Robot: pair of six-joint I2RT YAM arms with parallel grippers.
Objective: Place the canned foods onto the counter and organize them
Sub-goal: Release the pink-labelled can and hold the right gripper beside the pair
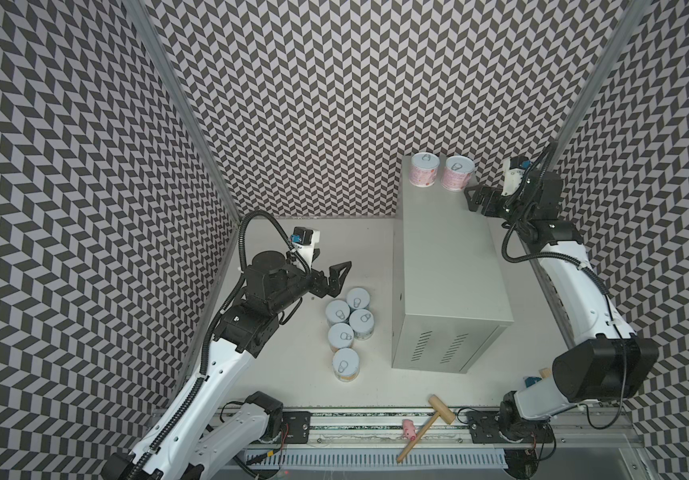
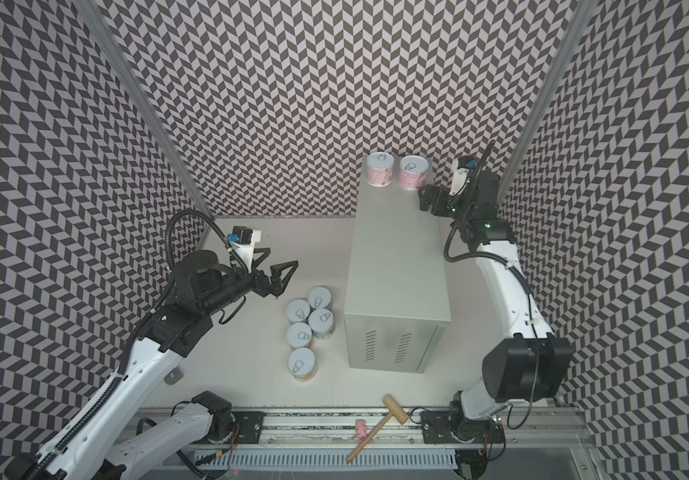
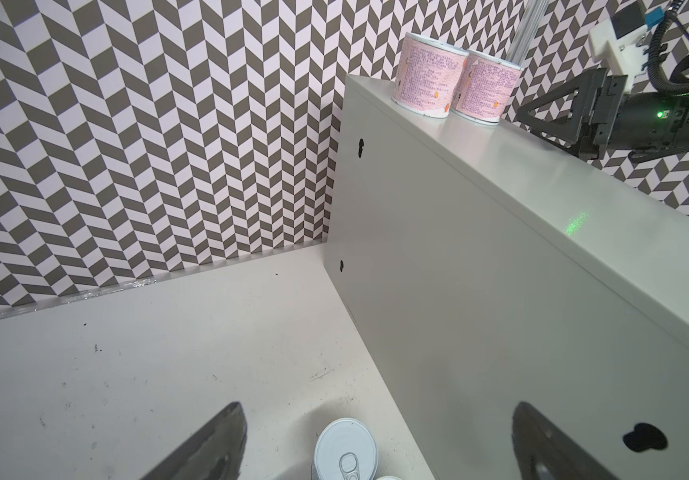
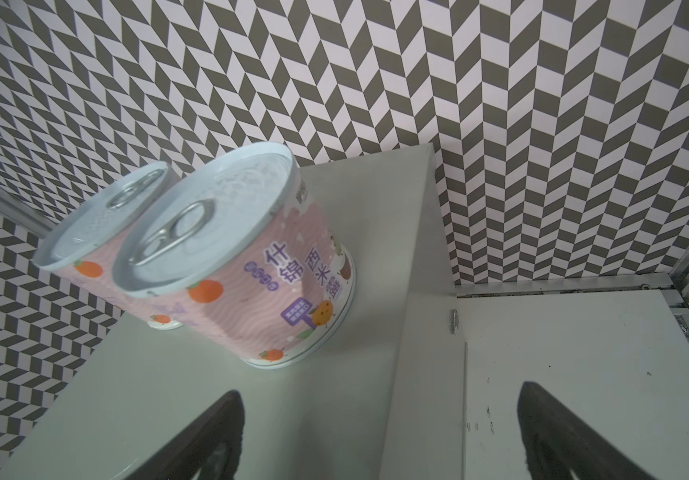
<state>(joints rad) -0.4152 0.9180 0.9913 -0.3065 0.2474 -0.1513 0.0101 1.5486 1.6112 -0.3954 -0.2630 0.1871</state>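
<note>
Two pink-labelled cans [image 1: 424, 169] [image 1: 458, 173] stand upright side by side at the back of the grey counter [image 1: 451, 249]; the right wrist view shows the nearer one [image 4: 251, 266] close up. Several more cans [image 1: 337, 311] stand clustered on the white tabletop left of the counter. My left gripper [image 1: 334, 257] hovers open behind that cluster, with its jaws well above the can lids. My right gripper [image 1: 468, 199] is open over the counter's right edge, a little short of the right pink can. Neither holds anything.
A wooden mallet [image 1: 426, 424] and a small pink toy pig [image 1: 408, 429] lie on the rail at the front edge. Patterned walls close in the back and both sides. The counter's vented side [image 1: 438, 347] faces the front.
</note>
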